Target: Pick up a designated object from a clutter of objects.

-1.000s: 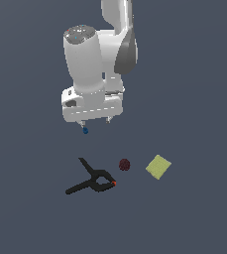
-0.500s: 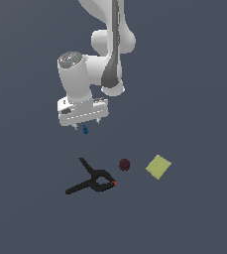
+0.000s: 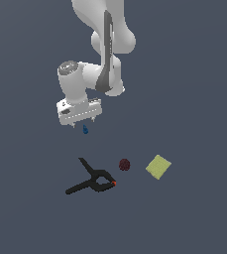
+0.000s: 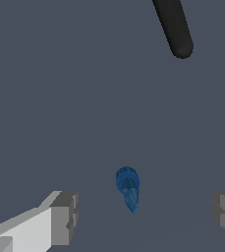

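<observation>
The tiny blue teardrop lump (image 3: 85, 129) lies on the dark floor, apart from the other items. My gripper (image 3: 82, 123) hangs just above it, open and empty. In the wrist view the blue lump (image 4: 128, 187) sits between the two spread fingers (image 4: 60, 219), nearer the one on the side of the white hand body, and touches neither. The gripper (image 4: 143, 216) holds nothing. The black spring clamp with an orange tip (image 3: 92, 181), the dark red ball (image 3: 124, 164) and the yellow-green square block (image 3: 158, 167) lie nearer the camera.
One black handle of the clamp (image 4: 175, 29) reaches into the wrist view, well away from the lump. The white arm (image 3: 105, 49) rises behind the gripper. The floor is plain dark grey.
The hand has shifted a little toward the exterior view's left and lowered toward the blue lump. The arm above it has bent and come down lower. The objects have not moved.
</observation>
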### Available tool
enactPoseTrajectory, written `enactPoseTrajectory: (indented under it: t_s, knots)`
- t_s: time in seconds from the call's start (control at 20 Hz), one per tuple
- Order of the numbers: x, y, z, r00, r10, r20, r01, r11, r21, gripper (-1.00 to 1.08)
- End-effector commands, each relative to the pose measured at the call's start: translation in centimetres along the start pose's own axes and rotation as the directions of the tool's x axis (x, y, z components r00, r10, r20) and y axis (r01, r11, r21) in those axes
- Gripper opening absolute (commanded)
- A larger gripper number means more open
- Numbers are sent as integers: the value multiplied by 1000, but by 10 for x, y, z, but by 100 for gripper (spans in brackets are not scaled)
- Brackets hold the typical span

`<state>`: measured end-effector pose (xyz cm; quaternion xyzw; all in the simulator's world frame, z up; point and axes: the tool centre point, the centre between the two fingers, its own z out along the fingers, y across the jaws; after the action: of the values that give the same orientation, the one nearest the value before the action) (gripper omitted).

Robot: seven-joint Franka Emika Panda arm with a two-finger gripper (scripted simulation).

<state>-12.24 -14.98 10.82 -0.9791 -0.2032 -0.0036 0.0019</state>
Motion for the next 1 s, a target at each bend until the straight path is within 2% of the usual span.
enactPoseTrajectory:
  t_s: [0.0, 0.3, 0.65, 0.95]
  knots:
    - [-10, 0, 7, 1000, -17, 3, 17, 1000, -1, 100]
    - [-23, 0, 15, 999, -35, 8, 35, 999, -2, 100]
    - [-24, 0, 19, 999, -34, 8, 34, 999, -1, 100]
    - [-25, 0, 37, 999, -35, 9, 35, 999, -2, 100]
